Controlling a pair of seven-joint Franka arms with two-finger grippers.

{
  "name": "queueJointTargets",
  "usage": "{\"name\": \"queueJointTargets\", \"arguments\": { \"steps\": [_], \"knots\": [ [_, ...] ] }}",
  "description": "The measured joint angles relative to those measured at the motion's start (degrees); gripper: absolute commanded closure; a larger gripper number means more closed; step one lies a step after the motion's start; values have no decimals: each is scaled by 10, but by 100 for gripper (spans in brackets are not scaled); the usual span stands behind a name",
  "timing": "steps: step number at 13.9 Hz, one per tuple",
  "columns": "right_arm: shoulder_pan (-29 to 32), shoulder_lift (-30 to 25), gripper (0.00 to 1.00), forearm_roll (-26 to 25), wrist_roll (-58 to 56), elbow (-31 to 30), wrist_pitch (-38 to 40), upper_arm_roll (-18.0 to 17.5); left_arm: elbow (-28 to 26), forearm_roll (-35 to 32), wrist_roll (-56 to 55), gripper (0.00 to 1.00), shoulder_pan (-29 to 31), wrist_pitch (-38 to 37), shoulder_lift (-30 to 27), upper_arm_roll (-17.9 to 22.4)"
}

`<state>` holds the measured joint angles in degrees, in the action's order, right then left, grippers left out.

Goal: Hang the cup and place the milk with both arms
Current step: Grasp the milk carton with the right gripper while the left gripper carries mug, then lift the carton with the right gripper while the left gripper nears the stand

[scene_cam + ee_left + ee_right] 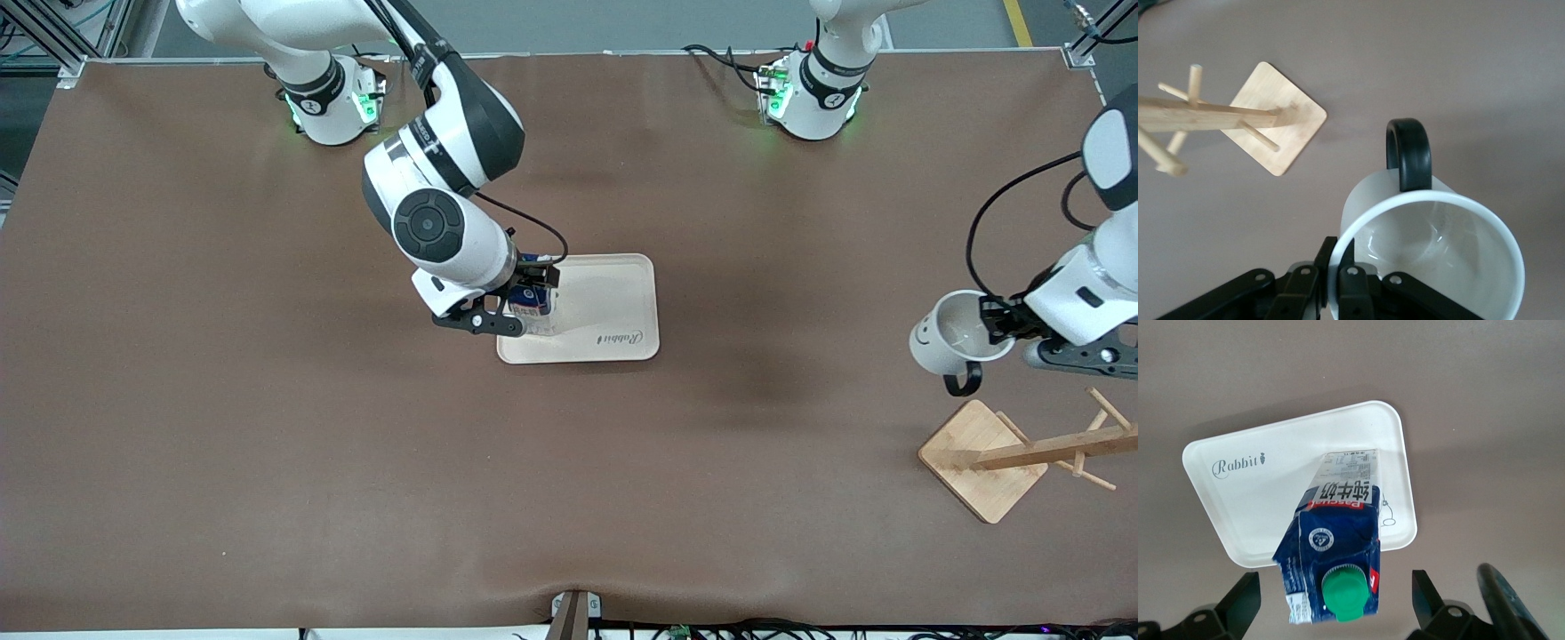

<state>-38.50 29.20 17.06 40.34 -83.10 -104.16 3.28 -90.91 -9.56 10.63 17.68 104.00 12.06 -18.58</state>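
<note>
The milk is a dark blue carton with a green cap. It stands on the cream tray, at the tray's edge toward the right arm's end. My right gripper is open above the carton's top, and its fingers stand clear of the sides. The right wrist view shows the milk, the tray and my right gripper. My left gripper is shut on the rim of the white cup. It holds the cup tilted in the air beside the wooden rack. The left wrist view shows the cup, black handle outward, and my left gripper.
The wooden rack has a square base and several pegs on a post, and stands at the left arm's end of the brown table. The tray carries the word "Rabbit". Both arm bases stand along the table's edge farthest from the front camera.
</note>
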Motion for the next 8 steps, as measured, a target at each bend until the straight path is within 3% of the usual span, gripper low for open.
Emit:
{"name": "queueJointTargets", "arguments": {
  "steps": [8],
  "knots": [
    [-31, 0, 0, -6, 0, -40, -39, 0, 13, 0, 137, 100, 69, -3, 3, 1]
  ]
}}
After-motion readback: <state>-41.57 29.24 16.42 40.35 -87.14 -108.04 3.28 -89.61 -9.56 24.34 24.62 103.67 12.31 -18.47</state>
